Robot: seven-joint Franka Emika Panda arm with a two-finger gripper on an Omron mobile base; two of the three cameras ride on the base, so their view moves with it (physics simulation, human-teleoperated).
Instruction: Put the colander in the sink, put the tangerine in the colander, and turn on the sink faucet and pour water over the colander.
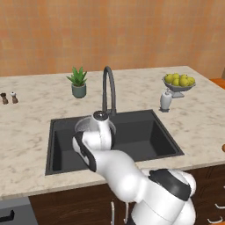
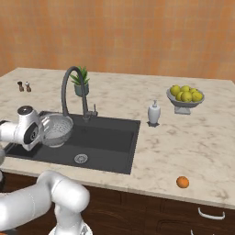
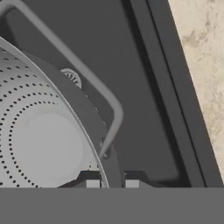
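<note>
The silver-grey perforated colander (image 2: 56,130) hangs in the left part of the black sink (image 2: 108,137), its rim about level with the counter. My gripper (image 3: 111,184) is shut on the colander's rim (image 3: 94,131), next to one wire handle (image 3: 87,74). In the left base view my arm covers most of the colander (image 1: 84,124). The sink's drain (image 2: 81,159) lies bare to the colander's right. The gooseneck faucet (image 2: 69,87) arches over the colander from behind the basin. The tangerine (image 2: 182,182) lies on the counter near the front edge, far right of the sink.
A footed bowl of yellow-green fruits (image 2: 186,97) and a white soap dispenser (image 2: 153,113) stand right of the sink. A small potted plant (image 2: 81,81) is behind the faucet. Two small shakers (image 2: 24,86) sit at the far left.
</note>
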